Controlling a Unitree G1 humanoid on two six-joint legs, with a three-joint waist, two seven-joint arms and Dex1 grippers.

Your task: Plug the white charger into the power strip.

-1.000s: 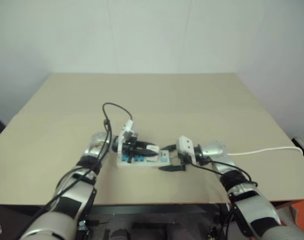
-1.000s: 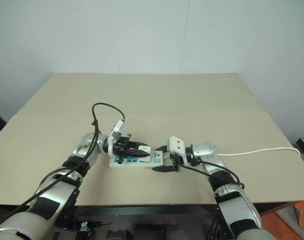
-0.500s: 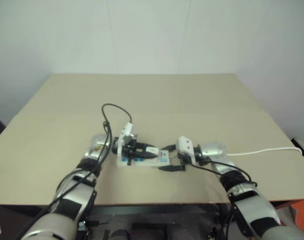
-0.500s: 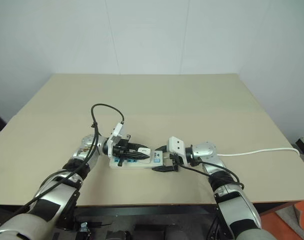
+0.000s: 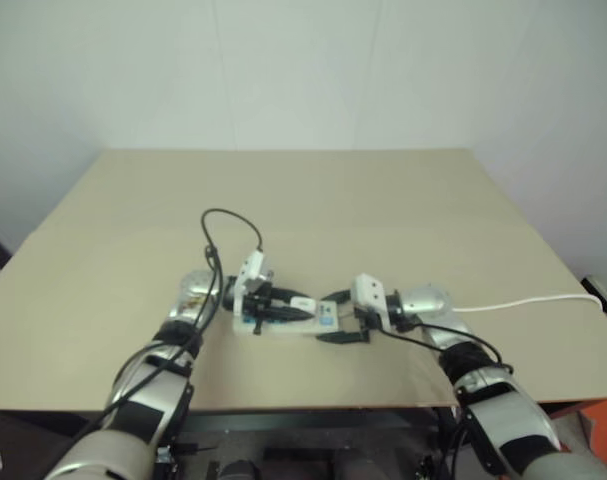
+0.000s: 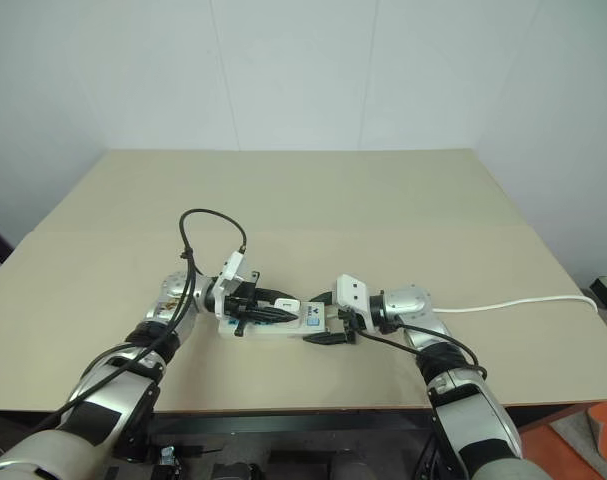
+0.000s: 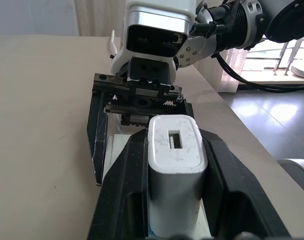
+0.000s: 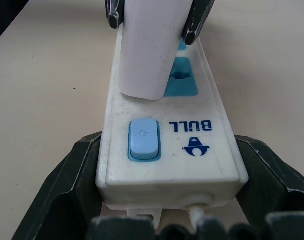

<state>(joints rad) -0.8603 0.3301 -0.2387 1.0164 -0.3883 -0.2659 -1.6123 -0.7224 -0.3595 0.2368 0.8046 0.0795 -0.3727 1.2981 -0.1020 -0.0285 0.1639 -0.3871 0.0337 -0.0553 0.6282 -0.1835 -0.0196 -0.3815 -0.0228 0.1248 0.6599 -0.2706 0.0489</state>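
White plastic fills your left gripper: its black fingers are clamped on the white charger, resting on the power strip. Your right gripper straddles the strip's switch end, one finger against each side.

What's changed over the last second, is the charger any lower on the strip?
The left end effector, shut on the charger, has tilted and sunk slightly, so the charger now rests on the strip near a blue socket; whether it is seated I cannot tell. The right end effector stayed straddling the strip's switch end, and the strip hasn't shifted.
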